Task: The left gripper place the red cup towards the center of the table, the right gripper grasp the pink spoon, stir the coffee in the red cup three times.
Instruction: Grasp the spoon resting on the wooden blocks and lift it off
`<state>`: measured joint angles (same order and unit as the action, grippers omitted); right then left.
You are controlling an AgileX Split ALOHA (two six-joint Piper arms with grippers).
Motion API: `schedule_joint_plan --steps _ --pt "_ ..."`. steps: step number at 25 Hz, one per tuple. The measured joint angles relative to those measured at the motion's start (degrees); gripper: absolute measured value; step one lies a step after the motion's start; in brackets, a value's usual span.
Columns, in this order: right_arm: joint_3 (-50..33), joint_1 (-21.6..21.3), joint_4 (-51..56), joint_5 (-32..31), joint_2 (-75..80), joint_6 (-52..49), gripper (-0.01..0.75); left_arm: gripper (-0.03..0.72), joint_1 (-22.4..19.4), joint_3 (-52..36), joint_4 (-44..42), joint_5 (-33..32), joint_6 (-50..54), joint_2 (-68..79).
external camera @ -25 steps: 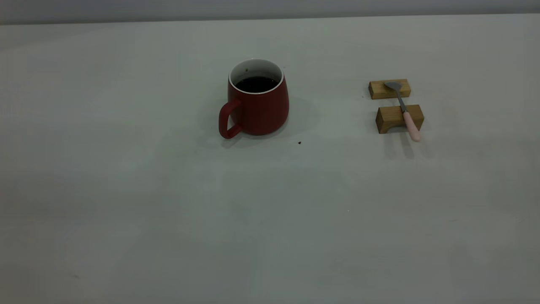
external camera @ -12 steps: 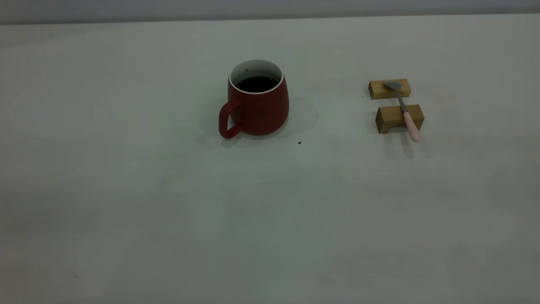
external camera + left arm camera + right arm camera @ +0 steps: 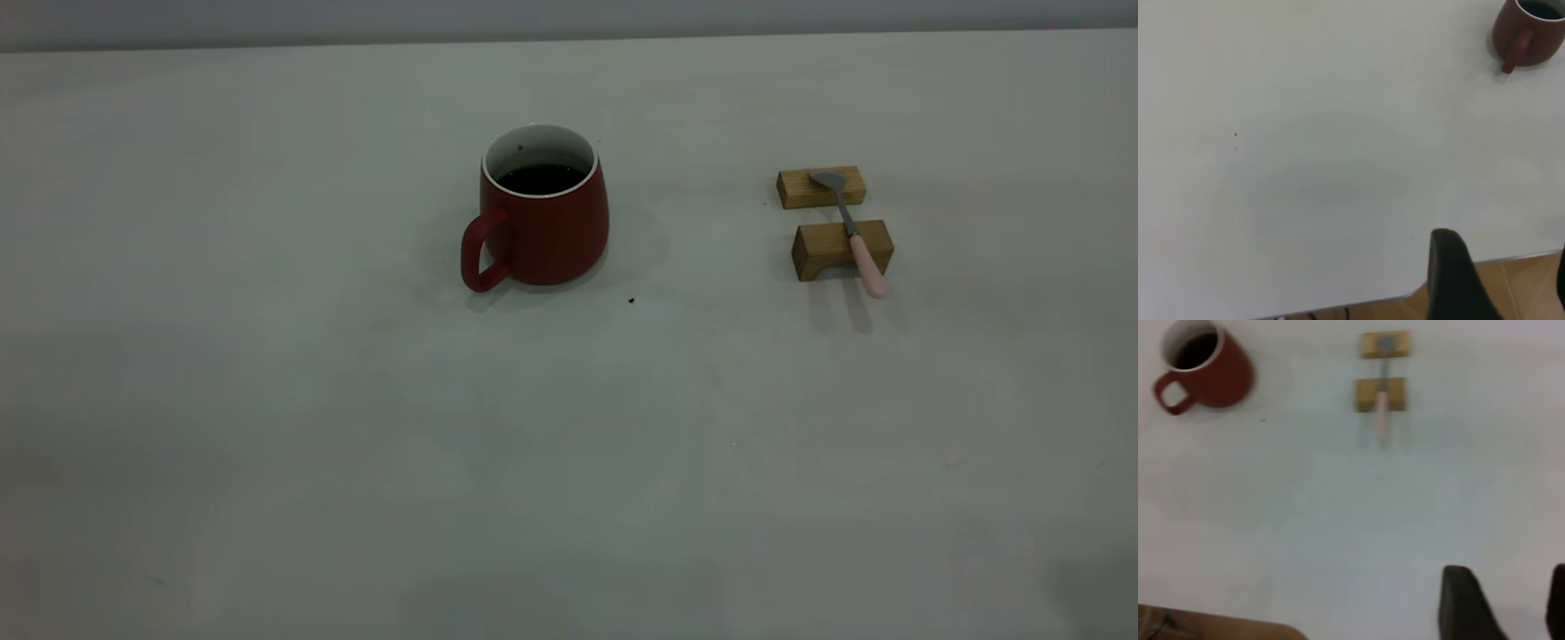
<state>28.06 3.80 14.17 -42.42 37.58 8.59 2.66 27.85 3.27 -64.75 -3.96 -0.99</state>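
Observation:
The red cup (image 3: 547, 227) stands upright near the middle of the table (image 3: 356, 427), its handle toward the front left and dark coffee (image 3: 540, 178) inside. Well to its right, the pink spoon (image 3: 858, 242) lies across two wooden blocks, bowl on the far block and pink handle overhanging the near one. Neither arm appears in the exterior view. My left gripper (image 3: 1505, 280) is open and empty over the table's edge, with the cup (image 3: 1531, 33) far off. My right gripper (image 3: 1511, 603) is open and empty above bare table, far from the spoon (image 3: 1382, 400) and the cup (image 3: 1205, 370).
The far wooden block (image 3: 821, 188) and the near wooden block (image 3: 840, 249) hold the spoon off the surface. A tiny black speck (image 3: 631, 300) lies just right of the cup's base. The table's edge (image 3: 1485, 259) borders a wooden floor (image 3: 1531, 287).
The cup, spoon and blocks have not moved. Faint shadows have shifted across the near table, and a darker one now shows at the front right corner.

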Motion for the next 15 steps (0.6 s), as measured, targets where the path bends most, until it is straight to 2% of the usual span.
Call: schedule_joint_plan --steps 4,6,11,15 --pt "0.00 0.00 12.72 9.03 11.62 10.36 0.534 0.447 0.00 0.00 0.00 0.00 0.00 0.00" --pt "0.38 0.00 18.89 12.53 17.58 16.79 0.570 0.447 0.00 0.00 0.00 0.00 0.00 0.00" --pt "5.67 0.00 28.02 14.22 34.45 25.80 0.578 0.447 0.00 0.00 0.00 0.00 0.15 0.00" --pt "13.08 0.51 29.27 11.31 48.35 28.74 0.578 0.447 0.00 0.00 0.00 0.00 0.15 0.00"
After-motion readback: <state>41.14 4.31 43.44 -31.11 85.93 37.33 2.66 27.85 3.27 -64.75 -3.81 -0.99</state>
